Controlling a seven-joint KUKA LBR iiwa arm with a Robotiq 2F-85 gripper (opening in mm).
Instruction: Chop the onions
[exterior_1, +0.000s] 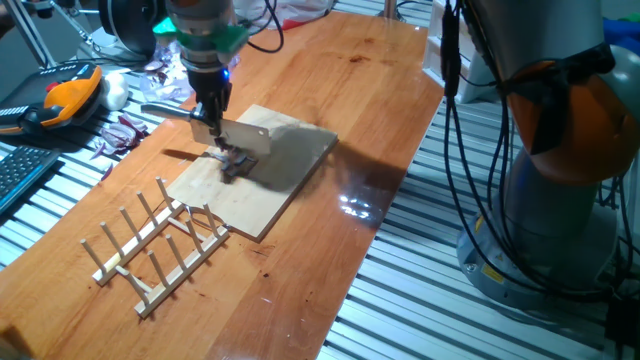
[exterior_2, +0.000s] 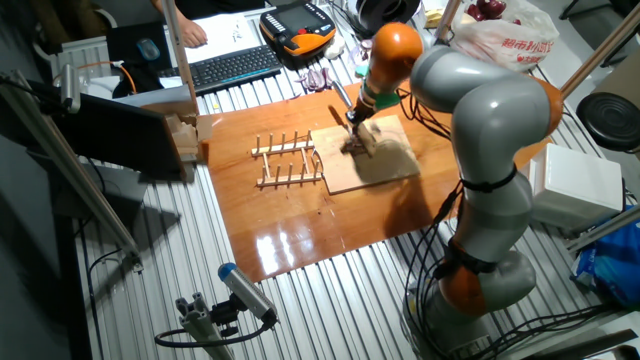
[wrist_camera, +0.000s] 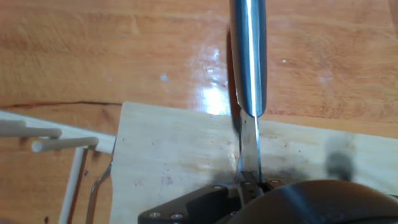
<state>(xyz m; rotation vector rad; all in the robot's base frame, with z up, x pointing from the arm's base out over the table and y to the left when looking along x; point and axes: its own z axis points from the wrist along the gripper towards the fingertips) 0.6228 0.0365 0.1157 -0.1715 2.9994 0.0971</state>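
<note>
Several small dark onion bits lying mid-frame on the pale cutting board; gripper clamping a cleaver's blade just above them.

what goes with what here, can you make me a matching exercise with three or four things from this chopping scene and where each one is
Things:
1. knife
2. onions
3. wooden rack
4. peel scraps

Places:
A. off the board, near the table's far edge
B. on the board under the blade
C. held in the gripper
D. on the table beside the board

Pairs: 1-C, 2-B, 3-D, 4-A
</note>
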